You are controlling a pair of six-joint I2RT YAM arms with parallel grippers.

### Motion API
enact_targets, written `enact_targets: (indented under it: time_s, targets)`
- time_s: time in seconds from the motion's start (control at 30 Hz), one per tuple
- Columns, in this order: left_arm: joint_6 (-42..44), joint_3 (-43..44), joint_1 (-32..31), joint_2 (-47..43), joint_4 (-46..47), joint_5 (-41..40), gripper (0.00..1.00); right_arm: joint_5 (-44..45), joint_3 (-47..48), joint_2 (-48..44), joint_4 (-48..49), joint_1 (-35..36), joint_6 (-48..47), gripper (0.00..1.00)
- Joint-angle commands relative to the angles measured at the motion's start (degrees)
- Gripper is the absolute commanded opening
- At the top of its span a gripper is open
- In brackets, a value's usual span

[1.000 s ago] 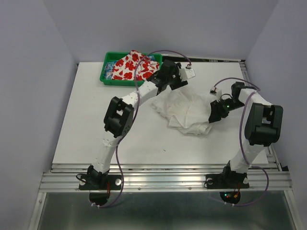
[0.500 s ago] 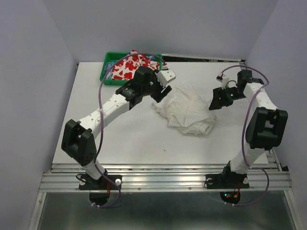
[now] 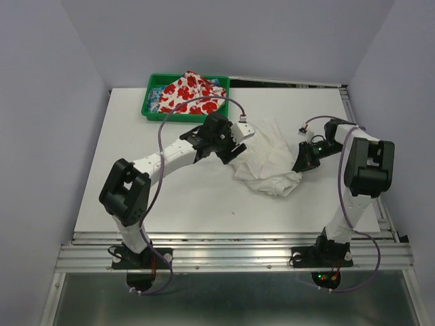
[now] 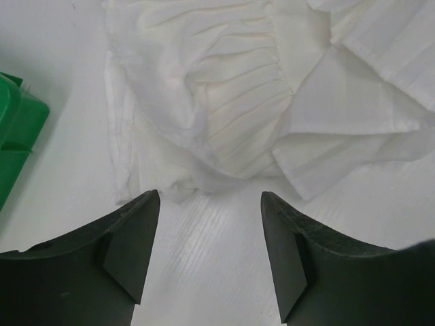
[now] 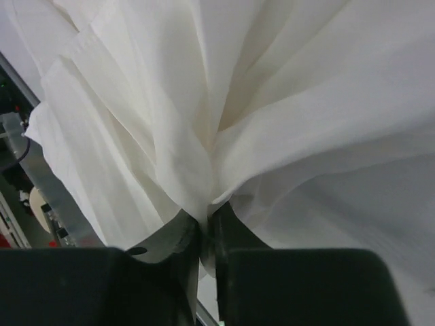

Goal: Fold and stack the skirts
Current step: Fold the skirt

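The plain white skirt (image 3: 268,159) lies crumpled on the table, right of the middle. My right gripper (image 3: 300,164) is at its right edge, and in the right wrist view the gripper (image 5: 207,214) is shut on a pinched fold of the white skirt (image 5: 224,88). My left gripper (image 3: 231,151) hovers at the skirt's left edge. In the left wrist view it (image 4: 209,197) stands open over bare table, with the ruffled white skirt (image 4: 238,115) just beyond its fingertips. The flowered skirt (image 3: 190,94) lies bunched in the green tray (image 3: 146,103).
The green tray (image 4: 17,129) stands at the back left of the white table (image 3: 136,183), close to my left gripper's left side. Purple cables loop over both arms. A metal rail runs along the table's right edge (image 3: 350,102).
My left arm swung from by the tray down to the white skirt's left edge. My right gripper stayed at the skirt's right edge and closed on it.
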Motion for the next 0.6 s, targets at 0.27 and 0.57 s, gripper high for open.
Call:
enact_targets:
  time_s: [0.27,0.57]
  targets:
    - [16.7,-13.1,-8.5,-16.2,5.0,-10.5,0.79,-18.5,-17.4,-7.4,10.5,7.0,25.1,0.03]
    - [12.2,-26.7,-27.6,-24.4,14.7,-26.9,0.88,-10.0,-22.6,-21.2,15.2,6.6,35.5,0.88]
